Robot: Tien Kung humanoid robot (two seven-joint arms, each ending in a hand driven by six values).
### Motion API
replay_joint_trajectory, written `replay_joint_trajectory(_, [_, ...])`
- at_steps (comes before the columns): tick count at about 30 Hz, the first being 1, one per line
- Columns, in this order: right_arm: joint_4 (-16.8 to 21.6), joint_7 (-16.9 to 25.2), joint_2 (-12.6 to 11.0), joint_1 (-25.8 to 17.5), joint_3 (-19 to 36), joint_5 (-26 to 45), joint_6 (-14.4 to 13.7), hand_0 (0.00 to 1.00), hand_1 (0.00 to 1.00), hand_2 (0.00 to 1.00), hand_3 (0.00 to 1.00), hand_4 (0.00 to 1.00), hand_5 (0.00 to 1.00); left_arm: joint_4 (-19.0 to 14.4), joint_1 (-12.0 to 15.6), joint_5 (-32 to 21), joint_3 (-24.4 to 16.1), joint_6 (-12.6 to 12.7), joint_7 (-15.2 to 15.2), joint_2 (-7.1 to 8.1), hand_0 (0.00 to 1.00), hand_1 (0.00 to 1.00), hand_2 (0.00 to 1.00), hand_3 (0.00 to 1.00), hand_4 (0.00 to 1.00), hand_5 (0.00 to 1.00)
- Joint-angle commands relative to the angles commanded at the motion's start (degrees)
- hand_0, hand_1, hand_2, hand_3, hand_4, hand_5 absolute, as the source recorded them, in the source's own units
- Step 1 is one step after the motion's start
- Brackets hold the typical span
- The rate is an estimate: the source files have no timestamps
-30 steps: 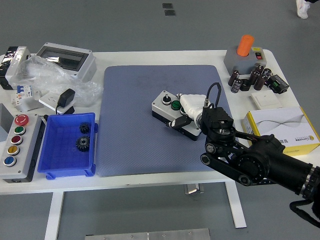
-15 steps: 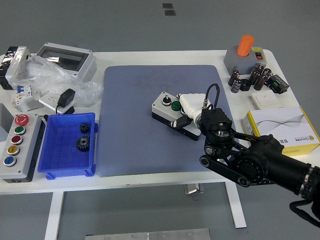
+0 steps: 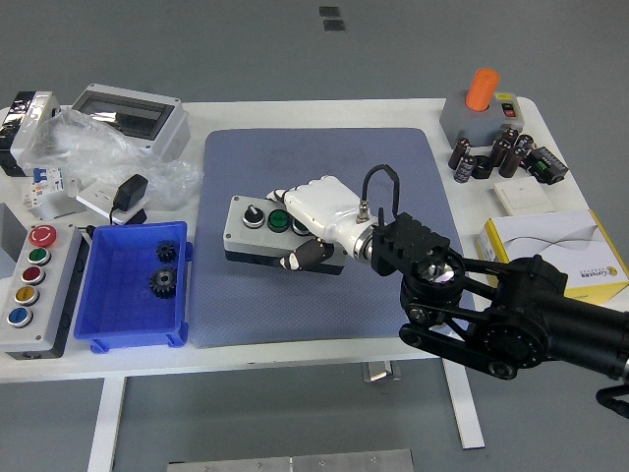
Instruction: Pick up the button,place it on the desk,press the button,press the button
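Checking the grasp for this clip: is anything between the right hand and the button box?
Nothing visible. The right hand lies directly on the button box, fingers wrapped over its right end, and the box is held up above the blue mat.

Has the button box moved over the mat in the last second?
Yes. The button box, held by the right hand, has been lifted and carried left above the blue mat, toward the blue bin.
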Motion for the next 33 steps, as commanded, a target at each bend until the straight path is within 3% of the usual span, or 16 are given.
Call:
replay_joint_trajectory(7, [-6.1,6.8,0.0,2.0,-2.8,-0.2,-2.6,0.292,0.425,0.374,0.418,0.405,0.002,0.0,-0.1,-0.4,0.5,0.0,0.0,-0.03,0.63,0.632,0.577,0.569,0.526,0.114])
replay_joint_trajectory(11, [-9.4,8.4,0.4,2.6,-3.5,-1.0,-4.0,0.292,0.425,0.374,0.418,0.405,0.002,0.0,-0.1,-0.8,0.9,0.0,0.0,-0.05,0.63,0.632,0.577,0.569,0.526,0.114])
replay_joint_trajectory(12, [-10.3,8.7,0.5,2.7,-3.7,-0.9,-4.2,0.405,0.467,0.377,0.419,0.385,0.002,0.0,-0.1,-0.8,0.9,0.0,-0.1,-0.05,0.63,0.632,0.577,0.569,0.526,0.114])
replay_joint_trajectory(14, [-11.5,9.0,0.7,2.7,-3.9,-0.5,-4.3,0.405,0.467,0.377,0.419,0.385,0.002,0.0,-0.1,-0.8,0.9,0.0,-0.1,-0.06,0.63,0.632,0.577,0.569,0.526,0.114])
replay_joint_trajectory(17, [-12.2,9.3,0.9,2.7,-4.3,-0.2,-4.3,0.405,0.467,0.377,0.419,0.385,0.002,0.0,-0.1,-0.8,0.9,0.0,-0.1,-0.06,0.63,0.632,0.577,0.569,0.526,0.114])
replay_joint_trajectory(18, [-12.4,9.3,0.9,2.7,-4.4,-0.1,-4.3,0.483,0.481,0.384,0.423,0.385,0.002,0.0,-0.1,-0.8,0.9,0.0,-0.1,-0.06,0.63,0.632,0.577,0.569,0.526,0.114])
replay_joint_trajectory(29, [-13.8,9.6,1.0,2.6,-4.4,2.1,-3.8,0.489,0.494,0.391,0.43,0.394,0.002,0.0,-0.1,-0.7,0.8,-0.1,-0.2,-0.06,0.63,0.632,0.577,0.569,0.526,0.114])
replay_joint_trajectory(30, [-13.9,9.6,1.0,2.6,-4.4,2.3,-3.7,0.541,0.541,0.531,0.452,0.425,0.002,0.0,-0.1,-0.8,0.8,-0.1,-0.2,-0.07,0.63,0.632,0.577,0.569,0.526,0.114])
replay_joint_trajectory(33, [-14.1,9.5,1.0,2.6,-4.4,2.7,-3.3,0.541,0.541,0.531,0.452,0.425,0.002,0.0,-0.1,-0.7,0.7,-0.1,-0.2,-0.06,0.63,0.632,0.577,0.569,0.526,0.114])
